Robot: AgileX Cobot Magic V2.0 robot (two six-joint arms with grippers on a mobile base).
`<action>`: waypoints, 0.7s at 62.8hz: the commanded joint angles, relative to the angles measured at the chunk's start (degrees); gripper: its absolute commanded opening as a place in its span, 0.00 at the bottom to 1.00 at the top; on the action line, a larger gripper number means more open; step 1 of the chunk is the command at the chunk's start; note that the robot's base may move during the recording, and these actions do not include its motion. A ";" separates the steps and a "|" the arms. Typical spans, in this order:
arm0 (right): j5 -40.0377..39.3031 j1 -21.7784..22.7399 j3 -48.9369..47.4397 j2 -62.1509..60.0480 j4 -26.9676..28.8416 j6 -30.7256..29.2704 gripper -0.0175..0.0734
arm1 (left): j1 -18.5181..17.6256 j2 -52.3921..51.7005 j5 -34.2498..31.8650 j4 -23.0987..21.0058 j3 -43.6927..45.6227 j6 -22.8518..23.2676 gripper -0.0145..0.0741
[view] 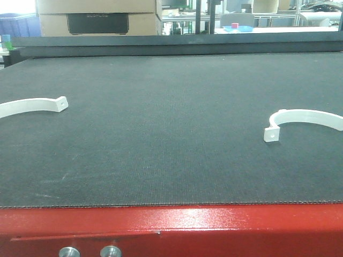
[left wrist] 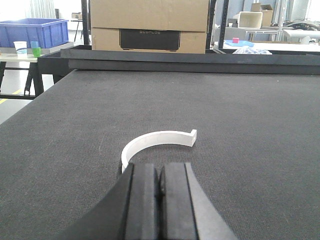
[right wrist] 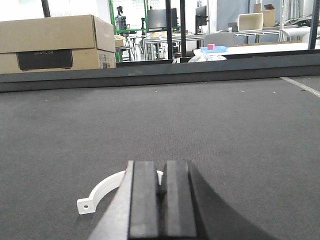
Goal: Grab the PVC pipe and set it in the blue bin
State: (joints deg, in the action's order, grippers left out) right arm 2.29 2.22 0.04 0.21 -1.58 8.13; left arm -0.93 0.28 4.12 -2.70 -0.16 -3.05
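The left claw (left wrist: 159, 185) and right claw (right wrist: 161, 195) were pressed together, empty. A pipe (left wrist: 157, 135) lay on the counter (left wrist: 250, 125) at twelve o'clock from the left claw, which likely needed to open wide and straddle the arc's middle.

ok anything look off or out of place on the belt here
Nothing stands out: the left white curved plastic piece and the right white curved plastic piece both lie flat, well apart, on the dark textured mat.
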 commanded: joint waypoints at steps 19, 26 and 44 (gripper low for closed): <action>-0.97 -0.03 -0.04 -0.21 -0.25 -0.21 0.01 | -0.22 -0.28 -0.91 -0.20 0.16 0.40 0.04; -0.97 -0.03 -0.04 -0.21 -0.25 -0.21 0.01 | -0.22 -0.28 -0.91 -0.20 0.16 0.40 0.04; -0.97 -0.03 -0.04 -0.21 -0.25 -0.21 0.01 | -0.10 -0.28 -0.91 -0.17 0.16 0.40 0.04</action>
State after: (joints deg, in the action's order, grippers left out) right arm 2.29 2.22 0.04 0.21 -1.58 8.13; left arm -0.93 0.28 4.12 -2.70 -0.16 -3.05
